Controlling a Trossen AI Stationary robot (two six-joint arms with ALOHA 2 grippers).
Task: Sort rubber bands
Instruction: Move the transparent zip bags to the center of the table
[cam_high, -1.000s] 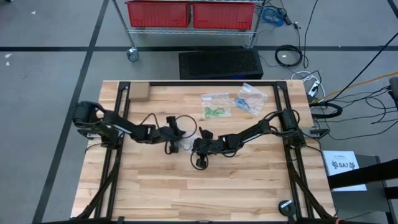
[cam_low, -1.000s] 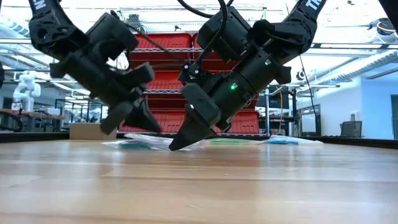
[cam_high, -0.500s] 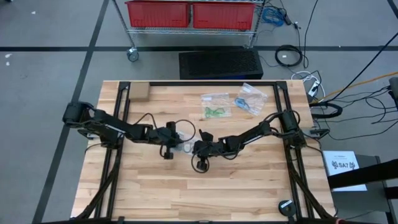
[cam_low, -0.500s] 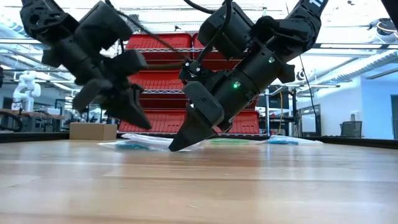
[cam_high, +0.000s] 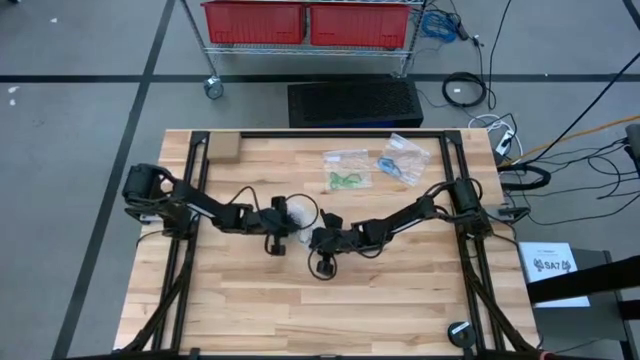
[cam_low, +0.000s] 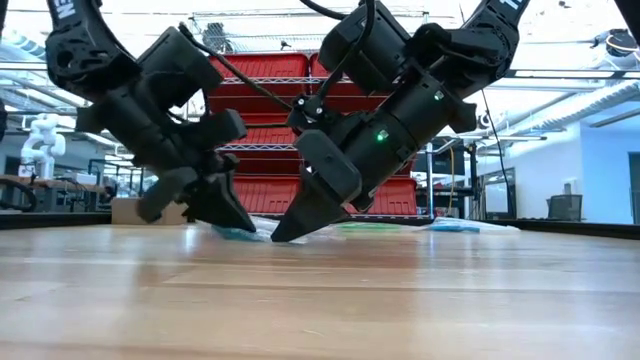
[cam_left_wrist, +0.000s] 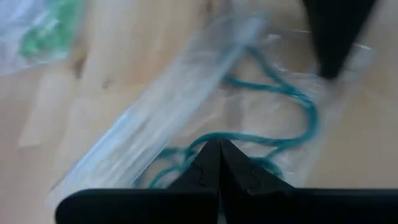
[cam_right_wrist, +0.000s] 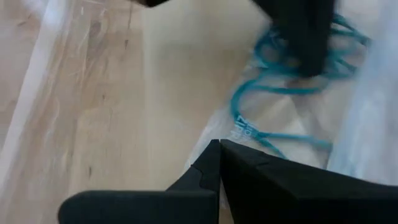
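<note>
Left gripper (cam_high: 283, 221) and right gripper (cam_high: 313, 238), both fully closed, meet over a clear bag (cam_high: 297, 229) near the table (cam_high: 400, 300) centre; two more bags lie beyond it.

Low view: both tips rest at the bag's near edge.

Left wrist view: teal rubber bands (cam_left_wrist: 283, 118) lie inside the bag, just ahead of the pinched fingers, which appear to nip the film.

Right wrist view: same bands, tips on the bag edge.

Judgement: bands light, limp, stretchy; film slippery. Grip bag corners, not loops.
</note>
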